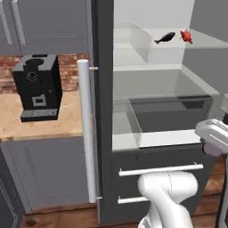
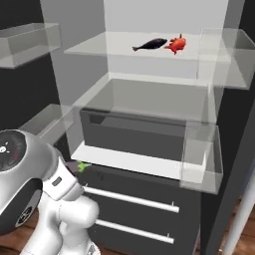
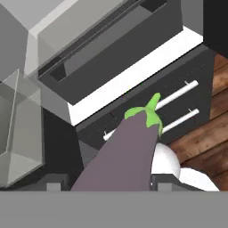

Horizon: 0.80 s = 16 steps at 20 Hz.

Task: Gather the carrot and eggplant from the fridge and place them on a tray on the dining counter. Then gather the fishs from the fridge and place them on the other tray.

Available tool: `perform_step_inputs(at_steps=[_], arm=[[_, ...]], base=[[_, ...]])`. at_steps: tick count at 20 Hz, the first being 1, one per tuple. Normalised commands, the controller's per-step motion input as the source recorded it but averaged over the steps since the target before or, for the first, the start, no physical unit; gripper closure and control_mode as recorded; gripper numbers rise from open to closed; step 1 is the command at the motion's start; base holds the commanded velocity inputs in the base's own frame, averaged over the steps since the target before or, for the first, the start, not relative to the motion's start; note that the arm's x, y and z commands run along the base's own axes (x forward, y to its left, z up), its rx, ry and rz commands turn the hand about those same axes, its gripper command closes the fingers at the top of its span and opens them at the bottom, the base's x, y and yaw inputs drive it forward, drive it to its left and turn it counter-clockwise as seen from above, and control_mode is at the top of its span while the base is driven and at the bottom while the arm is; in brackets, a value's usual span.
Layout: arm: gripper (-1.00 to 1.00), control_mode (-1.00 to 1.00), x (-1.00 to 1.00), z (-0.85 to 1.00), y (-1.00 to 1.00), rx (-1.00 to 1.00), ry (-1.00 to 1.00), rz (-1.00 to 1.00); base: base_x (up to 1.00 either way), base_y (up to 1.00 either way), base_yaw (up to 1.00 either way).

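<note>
A purple eggplant (image 3: pixel 127 156) with a green stem runs out from between my fingertips in the hand view, so my gripper (image 3: pixel 109 183) is shut on it in front of the open fridge. Its green tip and purple body (image 2: pixel 78 167) peek out beside my arm in the right base view, level with the fridge's lower ledge. A black fish (image 1: pixel 165 38) (image 2: pixel 150 44) and a red fish (image 1: pixel 186 36) (image 2: pixel 176 44) lie side by side on the top fridge shelf (image 2: pixel 99 49), well above and beyond the gripper.
A dark drawer (image 1: pixel 171 116) sits pushed in at the fridge's middle, with two white-handled drawers (image 1: pixel 160 170) below. The fridge door edge and its long white handle (image 1: pixel 87 129) rise at left. A black coffee machine (image 1: pixel 38 87) sits on the wooden counter. Clear door bins (image 2: pixel 201 157) hang at right.
</note>
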Motion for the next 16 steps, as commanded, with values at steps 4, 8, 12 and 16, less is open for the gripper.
perform_step_inputs(at_steps=[4,8,12,16], arm=[[1.00,1.00,0.00,0.00,0.00,0.00,0.00,0.00],[1.00,1.00,0.00,0.00,0.00,0.00,0.00,0.00],[1.00,1.00,0.00,0.00,0.00,0.00,0.00,0.00],[1.00,1.00,0.00,0.00,0.00,0.00,0.00,0.00]], base=[[-0.76,0.41,-0.21],[-0.69,0.09,-0.46],[-0.57,0.02,-0.62],[-0.49,0.05,-0.65]])
